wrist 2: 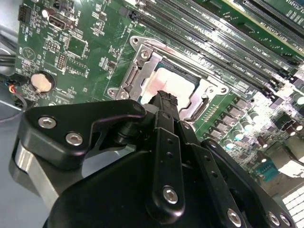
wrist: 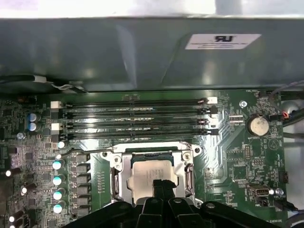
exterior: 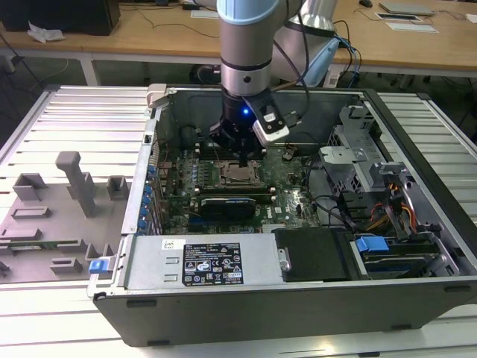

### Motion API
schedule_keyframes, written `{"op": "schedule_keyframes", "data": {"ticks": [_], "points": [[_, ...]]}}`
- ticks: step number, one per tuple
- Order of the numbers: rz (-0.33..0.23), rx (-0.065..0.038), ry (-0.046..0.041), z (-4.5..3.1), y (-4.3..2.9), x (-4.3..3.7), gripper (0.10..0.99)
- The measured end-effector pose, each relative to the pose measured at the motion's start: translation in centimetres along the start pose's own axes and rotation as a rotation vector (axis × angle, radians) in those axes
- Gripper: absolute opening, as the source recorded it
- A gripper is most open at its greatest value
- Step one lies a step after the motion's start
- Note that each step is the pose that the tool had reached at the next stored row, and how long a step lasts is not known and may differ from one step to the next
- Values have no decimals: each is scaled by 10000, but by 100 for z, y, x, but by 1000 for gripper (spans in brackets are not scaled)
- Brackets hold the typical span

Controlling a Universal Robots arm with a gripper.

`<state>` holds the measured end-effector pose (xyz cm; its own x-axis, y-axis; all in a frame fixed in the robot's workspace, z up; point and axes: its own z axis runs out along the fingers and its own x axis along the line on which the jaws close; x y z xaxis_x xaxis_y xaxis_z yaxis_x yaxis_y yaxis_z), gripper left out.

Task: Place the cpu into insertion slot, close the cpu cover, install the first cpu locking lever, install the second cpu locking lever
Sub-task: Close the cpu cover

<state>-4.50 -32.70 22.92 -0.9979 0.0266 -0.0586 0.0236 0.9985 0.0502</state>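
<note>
Surface: a slatted metal surface (exterior: 67, 112) is spread under the case and tray in the exterior view
Tray: a grey plastic tray (exterior: 45, 224) with upright holders is laid at the exterior view's left, just beside the case
Case: an open computer case (exterior: 298, 313) is laid on its side, with a power supply (exterior: 212, 262) along its near wall and a green motherboard (exterior: 175, 186) on its floor
Arm: the arm (exterior: 250, 45) is lowered straight into the case, over the middle of the motherboard
Gripper: the gripper (exterior: 237, 148) is seen in both wrist views (wrist 2: 164, 97) (wrist: 160, 184) with its black fingers pressed together and nothing pinched; its tip is held right over the cpu, and whether it touches cannot be told
Cpu: the cpu (wrist: 145, 172) is seated in its socket on the motherboard, and its pale square top (wrist 2: 173, 80) is shown through the opening of the cover
Cover: the silvery cover (wrist: 117, 178) is laid flat around the cpu, framing it on all sides (wrist 2: 137, 71)
Lever: a thin wire lever (wrist: 88, 151) is raised up and out from the socket corner near the memory slots; it is not latched
Memory slots: four long dark memory slots (wrist: 137, 118) are lined up between the socket and the case wall
Battery: a round coin battery (wrist: 259, 125) is set on the motherboard, well apart from the socket
Drive cage: a metal drive cage (exterior: 358, 142) is fixed at the exterior view's right, with orange and red cables (exterior: 399, 212) beside it
</note>
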Motion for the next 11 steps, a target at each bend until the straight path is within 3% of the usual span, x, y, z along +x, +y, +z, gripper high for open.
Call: {"op": "schedule_keyframes", "data": {"ticks": [2,5,11], "points": [[-114,51,18,8,-1,7,106],[-301,427,100,19,-2,14,106],[-336,426,100,-44,2,10,106]]}}
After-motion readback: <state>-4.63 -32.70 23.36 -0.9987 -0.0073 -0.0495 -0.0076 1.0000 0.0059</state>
